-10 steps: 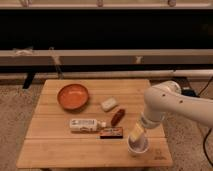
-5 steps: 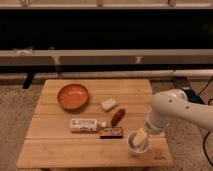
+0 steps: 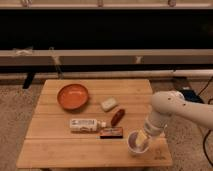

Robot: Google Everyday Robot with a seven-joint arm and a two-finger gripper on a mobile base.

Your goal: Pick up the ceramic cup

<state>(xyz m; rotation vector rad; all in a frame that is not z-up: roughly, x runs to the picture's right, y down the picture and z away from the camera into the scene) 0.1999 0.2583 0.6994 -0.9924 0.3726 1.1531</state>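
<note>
The ceramic cup (image 3: 135, 144) is a small whitish cup with a lavender-grey inside. It stands near the front right corner of the wooden table (image 3: 55, 146). My gripper (image 3: 142, 138) hangs from the white arm (image 3: 172, 109) at the right. It reaches down onto the cup's right rim, and its tip sits in or at the cup's mouth.
An orange bowl (image 3: 72, 96) sits at the back left. A white block (image 3: 109, 104), a reddish-brown sausage-like item (image 3: 116, 117), a white bottle lying down (image 3: 88, 124) and a dark flat bar (image 3: 111, 132) lie mid-table. The table's front edge is just below the cup.
The arm has lowered a little. The gripper has stayed at the cup, and the cup has stayed in about the same spot.
</note>
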